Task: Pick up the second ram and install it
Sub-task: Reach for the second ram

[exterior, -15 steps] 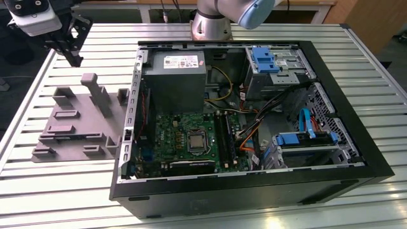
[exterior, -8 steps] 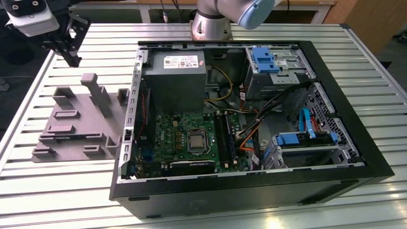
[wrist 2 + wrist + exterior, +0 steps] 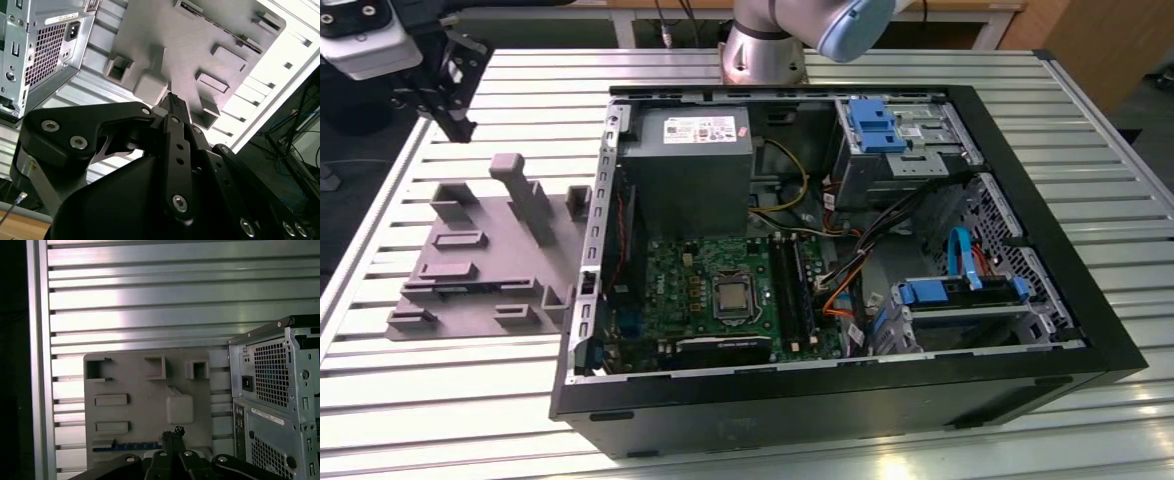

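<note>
The second ram (image 3: 132, 445) is a thin blue-green strip standing on edge in a slot of the grey holder block (image 3: 145, 390), close to my fingertips in the first wrist view. My gripper (image 3: 458, 128) hangs above the table at the exterior view's far left, higher than the holder block (image 3: 480, 260) and apart from it. Both wrist views show the fingers pressed together with nothing between them; the gripper (image 3: 172, 434) is shut, and its tips (image 3: 172, 101) point at the holder block (image 3: 200, 45).
The open black computer case (image 3: 1067, 370) fills the exterior view's right, with the green motherboard (image 3: 680, 280), its long black sockets (image 3: 790, 280) and the grey power supply (image 3: 687, 160) inside. The case's rear panel (image 3: 280, 405) stands beside the holder. Slatted metal table (image 3: 454, 400).
</note>
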Controlling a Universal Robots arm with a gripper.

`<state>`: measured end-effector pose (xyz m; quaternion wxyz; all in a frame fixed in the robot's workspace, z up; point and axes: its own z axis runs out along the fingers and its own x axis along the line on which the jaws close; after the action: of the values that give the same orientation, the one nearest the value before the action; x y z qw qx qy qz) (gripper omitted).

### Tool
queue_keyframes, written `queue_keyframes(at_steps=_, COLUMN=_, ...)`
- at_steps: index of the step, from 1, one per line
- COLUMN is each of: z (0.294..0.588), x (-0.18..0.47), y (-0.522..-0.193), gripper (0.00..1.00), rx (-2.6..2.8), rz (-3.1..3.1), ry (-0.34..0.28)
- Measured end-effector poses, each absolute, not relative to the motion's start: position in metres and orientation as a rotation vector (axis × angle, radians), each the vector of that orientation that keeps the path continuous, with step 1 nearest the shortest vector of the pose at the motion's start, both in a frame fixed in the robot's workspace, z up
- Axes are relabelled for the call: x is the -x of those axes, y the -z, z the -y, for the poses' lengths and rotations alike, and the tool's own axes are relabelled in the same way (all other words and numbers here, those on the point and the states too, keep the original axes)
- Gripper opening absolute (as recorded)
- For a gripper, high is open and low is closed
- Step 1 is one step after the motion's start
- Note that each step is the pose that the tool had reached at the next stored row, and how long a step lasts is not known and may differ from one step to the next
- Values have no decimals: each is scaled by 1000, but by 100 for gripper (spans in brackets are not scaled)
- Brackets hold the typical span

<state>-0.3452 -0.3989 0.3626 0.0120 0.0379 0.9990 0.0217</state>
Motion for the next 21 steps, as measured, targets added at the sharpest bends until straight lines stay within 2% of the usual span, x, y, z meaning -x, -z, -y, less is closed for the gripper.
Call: queue_keyframes(at_steps=21, z=399, x=352, y=-363, gripper=11, rx=-118, rz=-3115, ry=-67)
